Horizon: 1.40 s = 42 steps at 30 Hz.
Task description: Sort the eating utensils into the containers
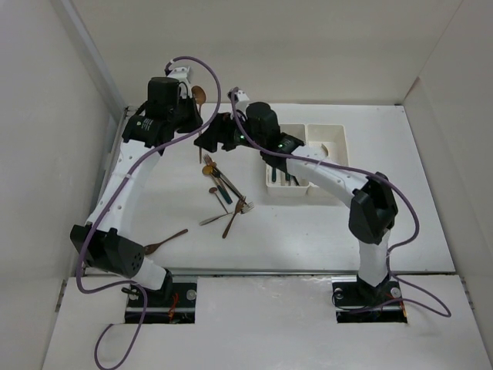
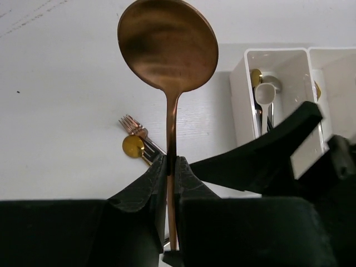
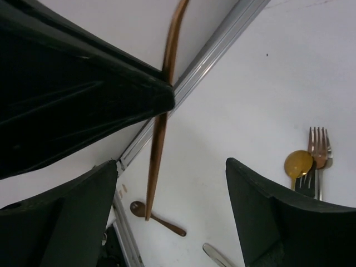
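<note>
Above the white surface, a copper spoon is clenched by its handle in the left end effector, and its long axis is seen within the gap of the released, empty right end effector, the nearer arm to the bins.

Robot lab cell; white table, plain white wall panels, cabled arm

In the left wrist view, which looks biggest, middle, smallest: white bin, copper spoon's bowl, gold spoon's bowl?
1. white bin.
2. copper spoon's bowl, which looks big because it is close to the camera.
3. gold spoon's bowl, far smaller.
</note>
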{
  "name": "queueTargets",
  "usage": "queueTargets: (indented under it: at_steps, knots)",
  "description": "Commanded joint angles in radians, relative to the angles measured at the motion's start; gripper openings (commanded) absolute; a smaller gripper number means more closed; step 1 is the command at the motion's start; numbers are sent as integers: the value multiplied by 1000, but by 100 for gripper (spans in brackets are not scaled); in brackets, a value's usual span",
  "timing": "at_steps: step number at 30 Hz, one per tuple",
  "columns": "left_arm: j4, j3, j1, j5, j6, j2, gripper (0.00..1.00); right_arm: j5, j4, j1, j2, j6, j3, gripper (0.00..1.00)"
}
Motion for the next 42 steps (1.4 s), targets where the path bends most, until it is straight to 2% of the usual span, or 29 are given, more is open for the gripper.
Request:
queueTargets:
  at_steps: [1, 5, 6, 8, 9, 10, 11, 12, 14, 15, 17, 18, 19, 22, 23, 24, 26, 29, 31, 34, 40, 42]
  knots:
    - [31, -5, -1, 19, -32, -38, 0, -40, 76, 15, 40, 52, 80, 83]
    - [40, -34, -10, 60, -42, -57, 0, -31, 76, 15, 79, 74, 110, 74]
    - [40, -45, -10, 60, -42, -58, 0, -40, 76, 15, 95, 74, 111, 59]
    - [40, -79, -10, 74, -42, -67, 0, -51, 85, 15, 108, 84, 143, 38]
    - [51, -89, -10, 85, -42, -67, 0, -51, 85, 15, 108, 94, 143, 16]
    - [51, -109, -10, 85, -42, -67, 0, -60, 85, 15, 108, 94, 143, 6]
    - [51, -119, -10, 94, -42, -76, 0, -51, 85, 15, 108, 94, 143, 0]
    - [51, -128, -10, 94, -33, -76, 0, -51, 96, 15, 108, 94, 132, 0]
    - [60, -143, -10, 115, -33, -85, 10, -13, 96, 15, 83, 94, 111, 0]
    - [60, -154, -10, 115, -19, -85, 32, 7, 96, 15, 74, 85, 86, 0]
    - [60, -163, -10, 128, 20, -85, 59, 39, 96, 15, 37, 75, 51, 0]
    - [60, -163, -10, 128, 45, -85, 67, 50, 96, -13, 19, 66, 28, 0]
    - [50, -163, -10, 109, 77, -94, 72, 66, 63, -30, 2, 66, -15, 0]
    - [34, -177, -10, 23, 299, -116, 72, 105, -65, -113, -59, 13, -38, 0]
    - [34, -197, -10, 23, 376, -126, 72, 131, -193, -132, -81, -17, -29, 0]
    - [4, -244, -10, 40, 553, -137, 72, 164, -259, -149, -91, -79, -29, 0]
    - [-54, -299, -10, 66, 699, -159, 72, 288, -429, -182, -101, -139, -18, 0]
    - [-194, -430, -10, 95, 900, -183, 69, 357, -551, -234, -124, -193, -18, 0]
    - [-239, -544, -10, 85, 971, -196, 68, 322, -605, -268, -135, -207, -52, 0]
    - [-248, -631, -21, 74, 1057, -235, 67, 296, -616, -319, -135, -181, -118, 0]
    - [-208, -804, -73, -1, 1078, -245, 67, 277, -600, -337, -58, -161, -150, 0]
    - [-184, -856, -86, -30, 1078, -245, 67, 288, -591, -337, -10, -161, -130, 6]
